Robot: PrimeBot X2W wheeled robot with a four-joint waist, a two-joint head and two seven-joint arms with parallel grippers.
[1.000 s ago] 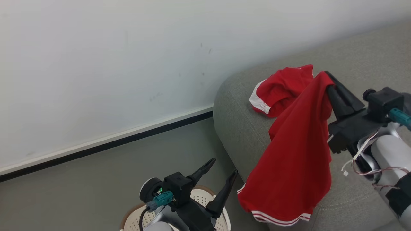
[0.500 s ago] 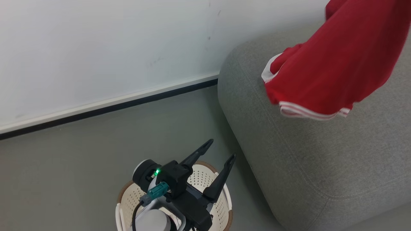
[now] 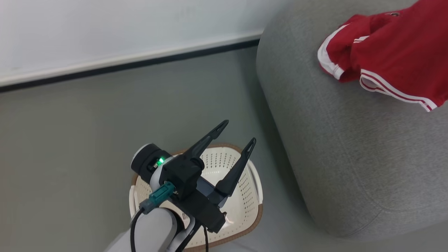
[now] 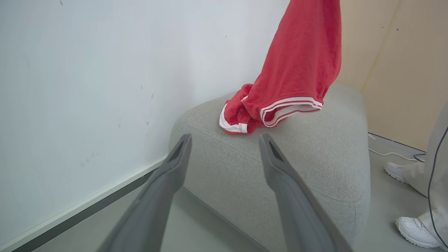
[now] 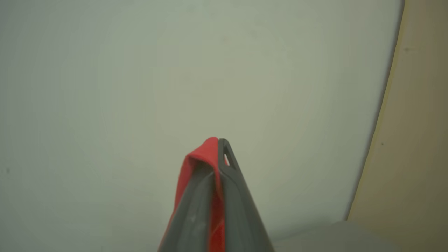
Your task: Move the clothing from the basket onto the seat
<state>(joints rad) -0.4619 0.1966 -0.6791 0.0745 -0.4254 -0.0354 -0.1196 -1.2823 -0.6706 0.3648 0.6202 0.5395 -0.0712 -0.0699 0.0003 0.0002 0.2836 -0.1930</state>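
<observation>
Fabric of bright-red, white-striped clothing (image 5: 189, 171) pinched in clenched right gripper (image 5: 217, 141), per right wrist view. Left wrist view: it hangs over grey woven seat (image 4: 332, 157). Left gripper (image 3: 239, 131) splayed above cream perforated basket (image 3: 245, 196).

The red clothing (image 3: 395, 59) runs off the head view's top and right edges. The left gripper (image 3: 239, 131) and its arm hide much of the basket (image 3: 245, 199). In the left wrist view 1 garment (image 4: 301, 63) leaves the top edge, and a person's leg (image 4: 439, 157) is cut at the right. The right gripper (image 5: 218, 143) holds that garment.
</observation>
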